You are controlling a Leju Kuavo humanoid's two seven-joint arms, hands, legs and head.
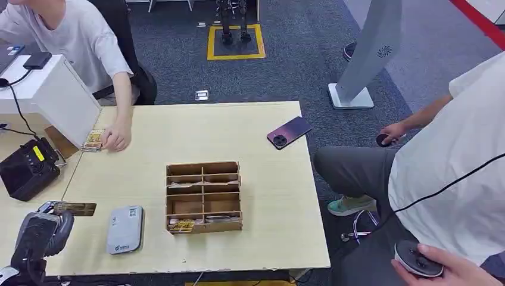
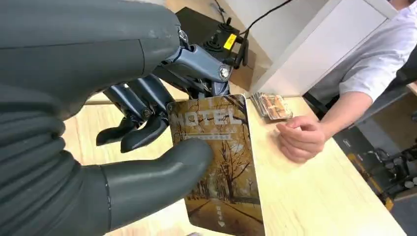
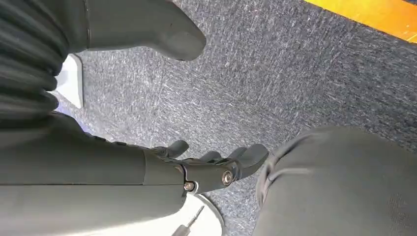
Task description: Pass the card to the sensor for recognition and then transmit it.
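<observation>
Pale table (image 1: 268, 196), left robot hand (image 1: 44, 229) at its left edge gripping card (image 2: 221, 167); right robot hand (image 3: 196, 169) slack.

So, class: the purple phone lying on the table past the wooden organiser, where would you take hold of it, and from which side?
Grip the phone across its two long edges, coming from above. It lies flat, camera side up, at a slant near the table's far right corner, so fingers must turn to match that slant. Nothing crowds it; the organiser sits well apart.

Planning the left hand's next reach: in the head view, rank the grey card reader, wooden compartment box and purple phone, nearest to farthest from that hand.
1. Grey flat card reader, just right of the left hand.
2. Wooden compartment box, table centre.
3. Purple phone, far right edge.
</observation>
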